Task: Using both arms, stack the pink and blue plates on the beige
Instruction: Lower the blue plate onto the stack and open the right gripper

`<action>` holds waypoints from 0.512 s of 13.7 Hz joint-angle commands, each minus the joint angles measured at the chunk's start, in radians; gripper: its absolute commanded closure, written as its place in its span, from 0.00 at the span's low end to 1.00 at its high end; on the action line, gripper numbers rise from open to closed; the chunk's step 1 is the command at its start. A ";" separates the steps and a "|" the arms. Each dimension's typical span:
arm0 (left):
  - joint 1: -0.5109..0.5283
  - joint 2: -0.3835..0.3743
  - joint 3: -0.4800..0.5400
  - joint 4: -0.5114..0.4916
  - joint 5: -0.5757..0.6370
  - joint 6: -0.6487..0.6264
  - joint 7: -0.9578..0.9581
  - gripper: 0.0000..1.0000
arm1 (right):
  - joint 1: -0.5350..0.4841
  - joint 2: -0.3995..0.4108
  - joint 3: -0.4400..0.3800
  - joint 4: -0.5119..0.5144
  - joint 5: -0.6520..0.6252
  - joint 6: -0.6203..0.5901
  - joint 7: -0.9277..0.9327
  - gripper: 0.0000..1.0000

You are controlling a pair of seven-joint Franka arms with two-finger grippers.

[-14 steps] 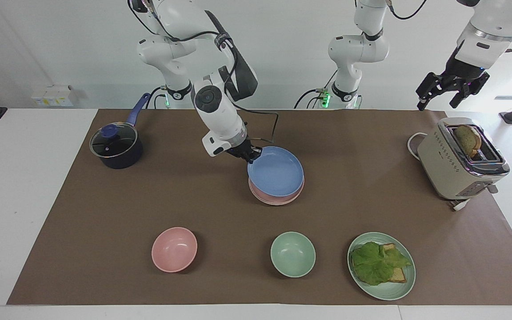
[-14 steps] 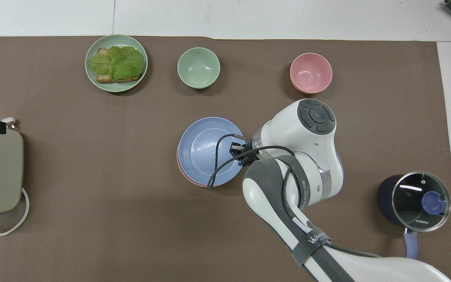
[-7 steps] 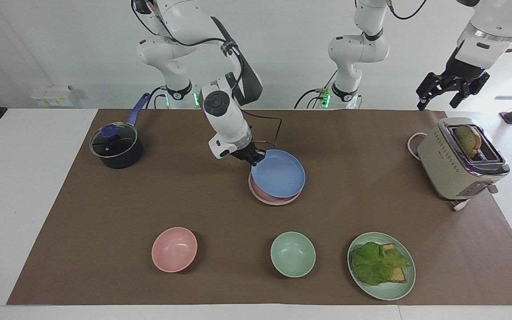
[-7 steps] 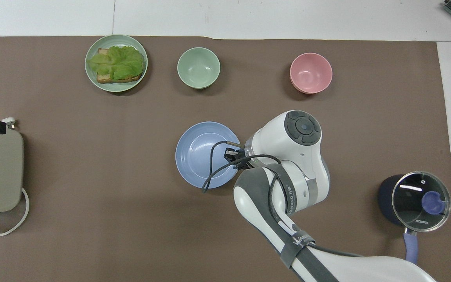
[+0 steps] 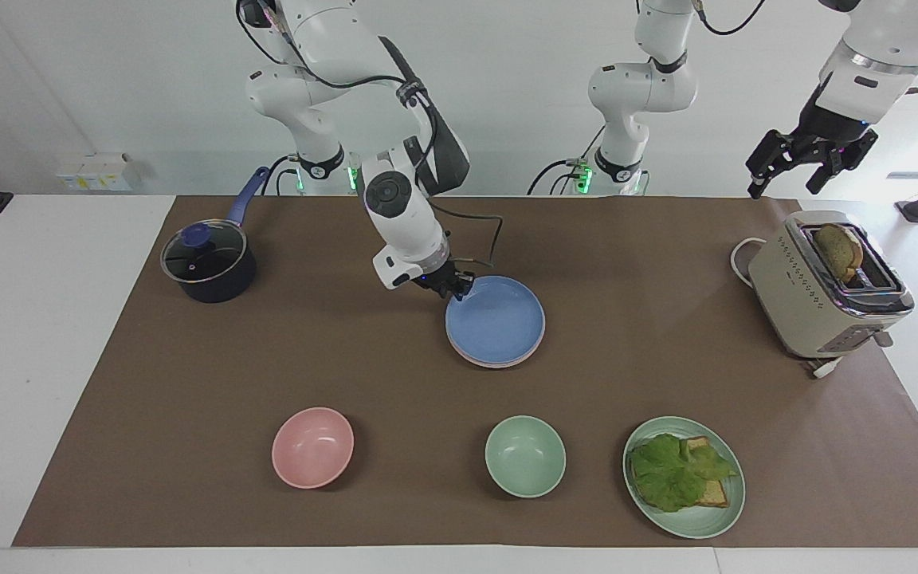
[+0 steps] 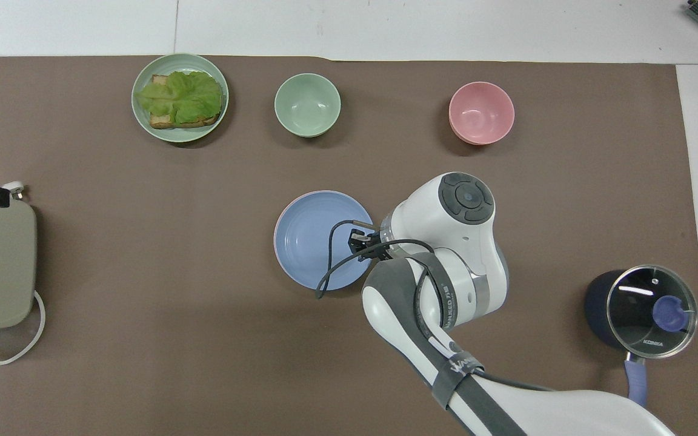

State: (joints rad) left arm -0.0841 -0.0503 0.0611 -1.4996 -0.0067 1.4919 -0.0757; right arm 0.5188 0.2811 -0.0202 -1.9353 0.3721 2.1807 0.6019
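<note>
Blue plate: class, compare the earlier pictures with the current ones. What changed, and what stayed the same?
The blue plate, tilted above the pink plate a second ago, now lies flat on it. The right gripper has lowered with it and sits at its rim. The left gripper waits open above the toaster; bowls and pot are unmoved.

A robotics lab is posing as a kitchen: two white robot arms [image 5: 395, 199] are standing at a white worktop [image 5: 45, 319] under a brown mat [image 5: 268, 359], with a toaster [image 5: 821, 287], saucepan [image 5: 208, 263] and bowls [image 5: 312, 447] sitting before bare white walls.
</note>
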 commanded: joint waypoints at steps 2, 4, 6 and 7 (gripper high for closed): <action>0.007 -0.008 -0.006 -0.008 0.011 -0.012 0.008 0.00 | -0.002 0.015 -0.006 0.021 -0.022 0.027 -0.049 0.00; 0.007 -0.008 -0.006 -0.008 0.011 -0.012 0.008 0.00 | -0.026 0.015 -0.009 0.033 -0.138 0.074 -0.095 0.00; 0.007 -0.008 -0.006 -0.008 0.011 -0.012 0.008 0.00 | -0.071 0.004 -0.009 0.059 -0.214 0.076 -0.143 0.00; 0.007 -0.006 -0.006 -0.008 0.011 -0.012 0.008 0.00 | -0.095 -0.002 -0.010 0.073 -0.223 0.073 -0.178 0.00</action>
State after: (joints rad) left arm -0.0841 -0.0503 0.0611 -1.4996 -0.0067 1.4919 -0.0757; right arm 0.4715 0.2844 -0.0355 -1.8930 0.1841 2.2567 0.4925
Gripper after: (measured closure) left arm 0.000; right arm 0.000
